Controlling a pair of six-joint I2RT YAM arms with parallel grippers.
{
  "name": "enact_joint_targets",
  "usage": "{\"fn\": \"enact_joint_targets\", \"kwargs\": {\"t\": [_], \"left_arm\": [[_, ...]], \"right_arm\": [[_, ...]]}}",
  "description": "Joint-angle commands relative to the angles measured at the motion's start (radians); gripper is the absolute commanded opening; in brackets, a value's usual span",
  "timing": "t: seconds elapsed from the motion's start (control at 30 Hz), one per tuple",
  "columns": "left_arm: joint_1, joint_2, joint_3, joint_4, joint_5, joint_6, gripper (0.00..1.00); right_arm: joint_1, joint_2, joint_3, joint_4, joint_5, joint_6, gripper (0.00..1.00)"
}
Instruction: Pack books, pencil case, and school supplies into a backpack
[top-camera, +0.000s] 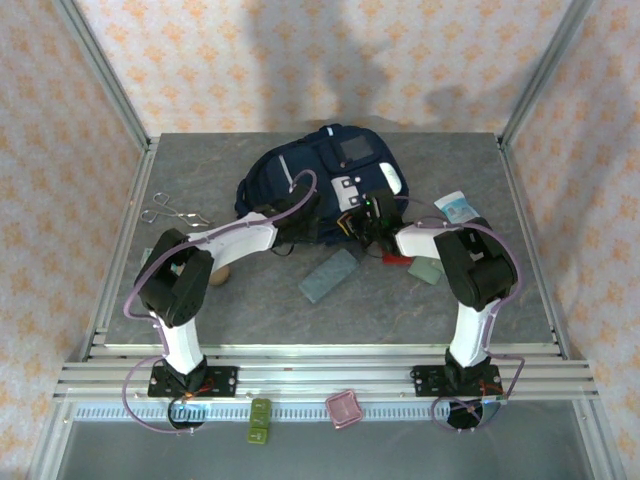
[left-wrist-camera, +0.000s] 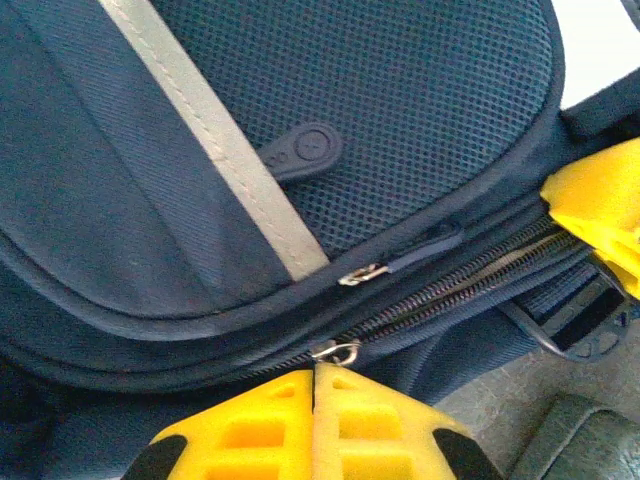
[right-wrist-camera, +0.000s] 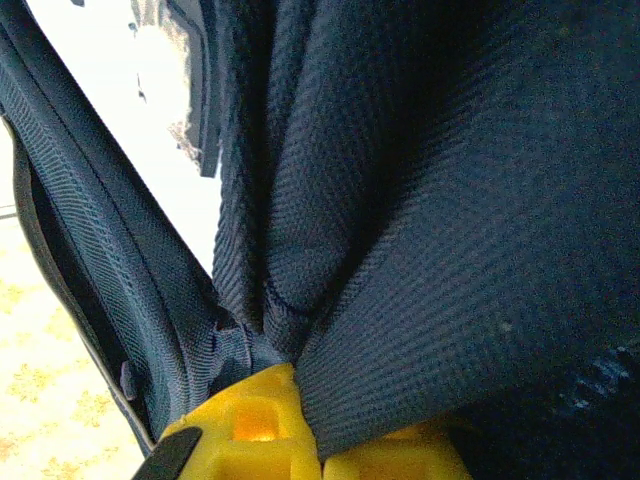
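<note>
Top view: a navy backpack (top-camera: 330, 160) lay at the middle back of the grey worktop (top-camera: 480, 300). Both arms reached in to its near edge, the left claw (top-camera: 302, 210) at the left and the right claw (top-camera: 366, 214) at the right. The pencil case (top-camera: 328, 274) lay loose on the worktop nearer the bases, between the two arms.

Left wrist view: the left claw (left-wrist-camera: 315, 420) had its yellow halves pressed together on the metal zipper pull (left-wrist-camera: 336, 351). The zipper (left-wrist-camera: 450, 290) ran from there up and to the right, straight towards a yellow finger (left-wrist-camera: 590, 210) of the right claw. Whether its teeth were parted could not be told.

Right wrist view: the right claw (right-wrist-camera: 315, 440) was clamped on a gathered fold of the backpack's (right-wrist-camera: 450, 200) navy cloth. Judging from this, the pull would travel along the zipper towards that anchoring grip.
</note>
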Motion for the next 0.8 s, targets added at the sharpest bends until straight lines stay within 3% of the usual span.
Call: {"fn": "enact_joint_targets", "kwargs": {"t": [0.0, 0.2, 0.67, 0.77], "left_arm": [[0.000, -0.014, 0.035, -0.035, -0.008, -0.008, 0.12], [-0.006, -0.023, 0.091, -0.089, -0.031, -0.009, 0.44], [-0.041, 0.141, 0.175, -0.262, -0.136, 0.000, 0.44], [-0.043, 0.156, 0.181, -0.269, -0.138, 0.003, 0.36]], "right_arm": [[-0.009, -0.027, -0.007, -0.023, 0.077, -0.021, 0.00], [-0.003, -0.022, 0.001, -0.023, 0.075, -0.020, 0.00], [0.002, -0.014, 0.008, -0.031, 0.080, -0.021, 0.00], [0.002, -0.012, 0.010, -0.033, 0.082, -0.018, 0.00]]}}
